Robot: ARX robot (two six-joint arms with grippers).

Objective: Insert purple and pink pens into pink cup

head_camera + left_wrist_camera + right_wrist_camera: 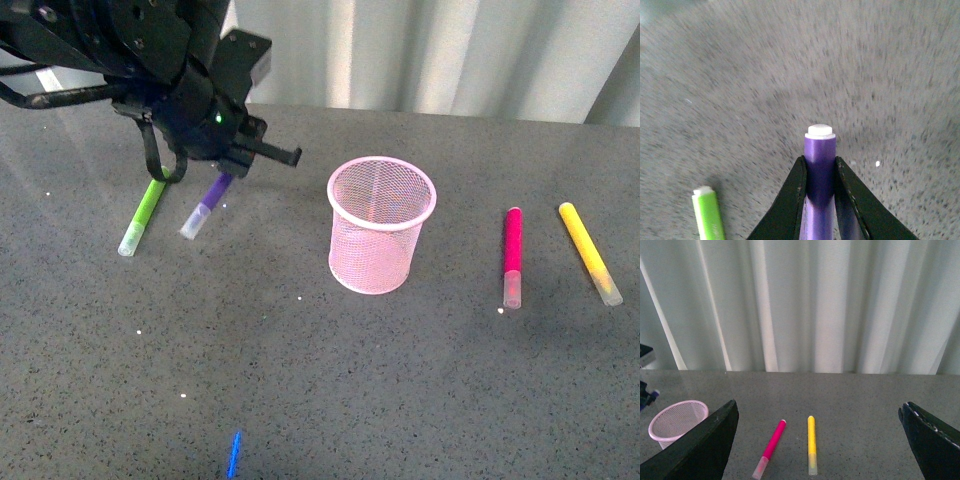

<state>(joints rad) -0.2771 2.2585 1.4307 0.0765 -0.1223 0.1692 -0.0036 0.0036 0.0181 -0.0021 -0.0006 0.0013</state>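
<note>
My left gripper is shut on the purple pen, which hangs tilted with its clear cap low, just above the table. In the left wrist view both black fingers clamp the purple pen. The pink cup stands upright in the middle of the table, to the right of that gripper. The pink pen lies flat to the right of the cup. My right gripper is open and held high, with the pink pen and the pink cup in its view below.
A lime-green marker lies on the table just left of the purple pen and shows as a green marker in the left wrist view. A yellow marker lies right of the pink pen. A white curtain hangs behind the grey table.
</note>
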